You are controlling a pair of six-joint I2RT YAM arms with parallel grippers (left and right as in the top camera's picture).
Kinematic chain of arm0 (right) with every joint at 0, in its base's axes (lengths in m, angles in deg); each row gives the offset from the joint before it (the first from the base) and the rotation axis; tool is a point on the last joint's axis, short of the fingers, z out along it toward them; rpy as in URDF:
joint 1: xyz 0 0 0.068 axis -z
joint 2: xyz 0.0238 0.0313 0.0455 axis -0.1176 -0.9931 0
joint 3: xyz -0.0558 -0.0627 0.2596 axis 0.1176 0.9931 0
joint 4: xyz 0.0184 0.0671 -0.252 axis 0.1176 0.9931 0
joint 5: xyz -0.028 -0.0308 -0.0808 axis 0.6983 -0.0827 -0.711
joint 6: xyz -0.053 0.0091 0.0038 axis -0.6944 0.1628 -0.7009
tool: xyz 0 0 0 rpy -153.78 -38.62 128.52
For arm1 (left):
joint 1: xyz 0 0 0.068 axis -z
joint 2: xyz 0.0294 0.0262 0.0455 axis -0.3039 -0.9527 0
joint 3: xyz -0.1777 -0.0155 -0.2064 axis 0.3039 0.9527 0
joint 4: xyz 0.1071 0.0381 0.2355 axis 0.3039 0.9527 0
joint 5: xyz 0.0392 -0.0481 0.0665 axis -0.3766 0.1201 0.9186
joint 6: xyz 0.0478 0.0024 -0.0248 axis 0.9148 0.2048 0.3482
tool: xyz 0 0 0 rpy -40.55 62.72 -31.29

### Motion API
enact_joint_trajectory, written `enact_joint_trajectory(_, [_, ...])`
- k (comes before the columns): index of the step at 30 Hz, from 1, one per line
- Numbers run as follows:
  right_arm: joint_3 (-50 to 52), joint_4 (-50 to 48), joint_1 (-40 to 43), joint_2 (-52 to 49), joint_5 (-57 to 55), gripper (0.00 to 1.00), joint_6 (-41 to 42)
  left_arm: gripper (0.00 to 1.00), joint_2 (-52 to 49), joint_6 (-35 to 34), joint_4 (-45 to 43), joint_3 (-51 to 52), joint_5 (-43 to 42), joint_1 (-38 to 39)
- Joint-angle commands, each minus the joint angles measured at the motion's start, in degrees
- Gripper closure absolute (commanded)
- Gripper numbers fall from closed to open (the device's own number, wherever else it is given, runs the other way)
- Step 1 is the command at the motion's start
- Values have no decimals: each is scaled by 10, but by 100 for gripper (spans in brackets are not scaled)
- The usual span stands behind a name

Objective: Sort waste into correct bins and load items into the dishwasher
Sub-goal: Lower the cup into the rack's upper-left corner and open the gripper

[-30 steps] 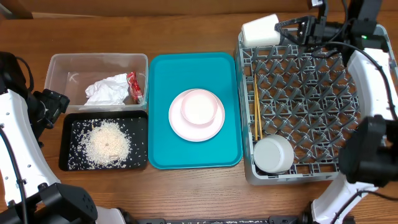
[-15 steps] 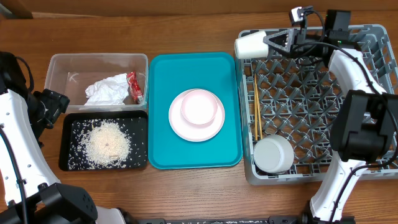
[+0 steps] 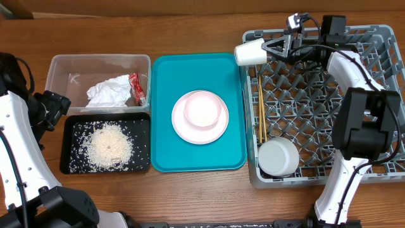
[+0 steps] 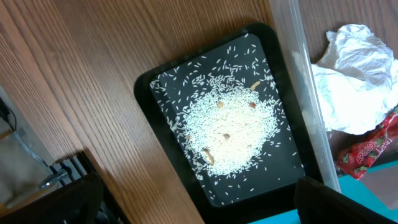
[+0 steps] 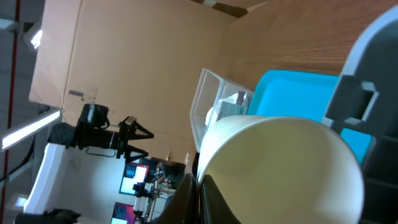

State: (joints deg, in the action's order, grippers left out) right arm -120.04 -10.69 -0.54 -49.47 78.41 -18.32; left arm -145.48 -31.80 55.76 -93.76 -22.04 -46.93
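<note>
My right jaws pinch the rim of the cup (image 3: pixel 250 52), held sideways at upper middle of the frame, overhanging the dish rack (image 3: pixel 329 107) corner. Let go here, it could tumble onto the worktop (image 3: pixel 190 31). My left jaws stand spread, holding nothing.
</note>
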Motion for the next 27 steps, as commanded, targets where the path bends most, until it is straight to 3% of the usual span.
enact_joint_trajectory(1, [-5, 5, -4, 0, -18, 96, -3, 0, 7, -6, 1, -13, 2, 4])
enact_joint_trajectory(16, [-5, 14, -24, 0, -42, 96, -3, 0, 7, -6, 1, -13, 2, 4])
enact_joint_trajectory(27, [-5, 107, -20, 0, -144, 96, -33, 0, 7, -6, 0, -13, 2, 4])
